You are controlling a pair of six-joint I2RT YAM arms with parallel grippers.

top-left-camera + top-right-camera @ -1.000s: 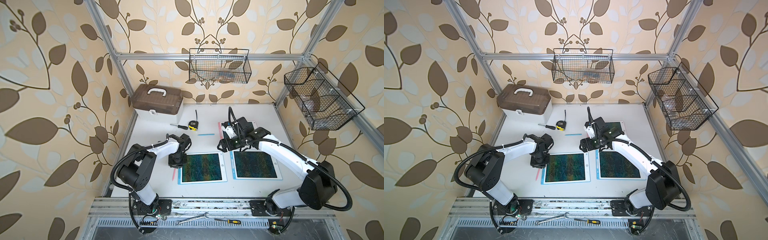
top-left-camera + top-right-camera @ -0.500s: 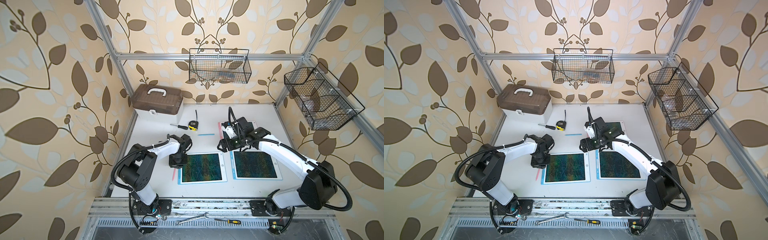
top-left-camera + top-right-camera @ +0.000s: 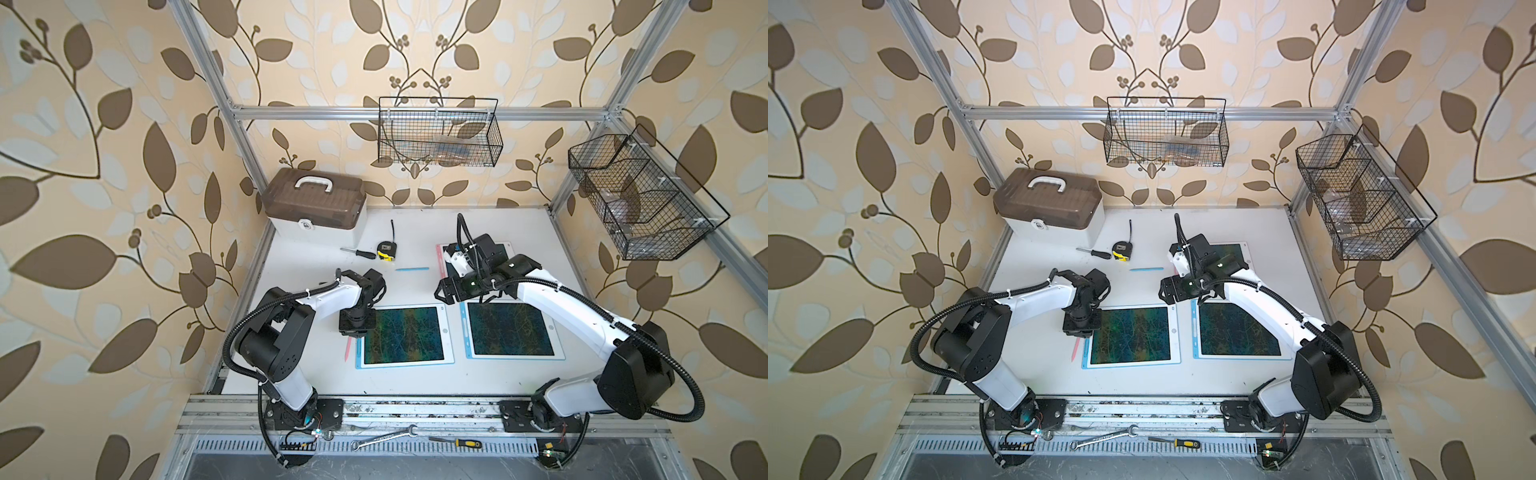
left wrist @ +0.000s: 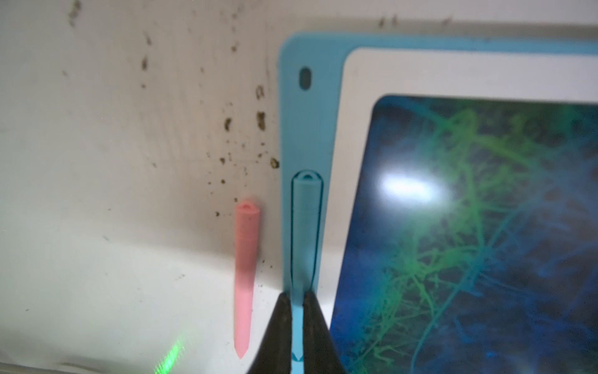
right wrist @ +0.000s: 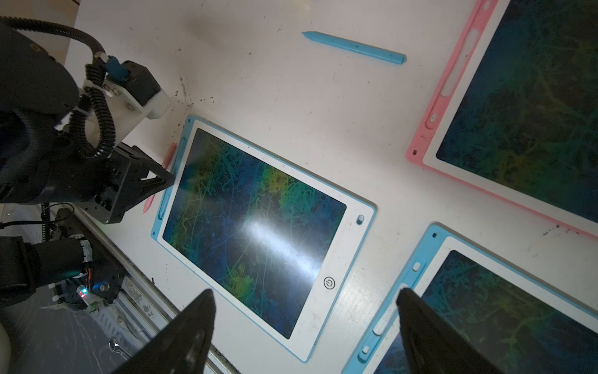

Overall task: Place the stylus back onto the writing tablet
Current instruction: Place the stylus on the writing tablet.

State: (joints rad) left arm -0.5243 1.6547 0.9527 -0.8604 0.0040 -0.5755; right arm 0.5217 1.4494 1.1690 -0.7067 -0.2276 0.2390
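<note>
Both jaws of the left gripper (image 4: 297, 296) pinch narrowly on the blue stylus (image 4: 305, 220), likely light, stiff, slick, best gripped mid-barrel, lying in the side slot of the writing tablet (image 4: 338, 113) by the front edge of the desk (image 4: 129, 162).

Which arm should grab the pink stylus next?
Left, probably: left gripper, closed on the blue stylus in the tablet slot, is next to the pink stylus; right gripper hovers open farther away.

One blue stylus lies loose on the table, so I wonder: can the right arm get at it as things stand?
Probably yes. The loose blue stylus lies on bare table, nothing over it, and the right gripper hangs open close by.
</note>
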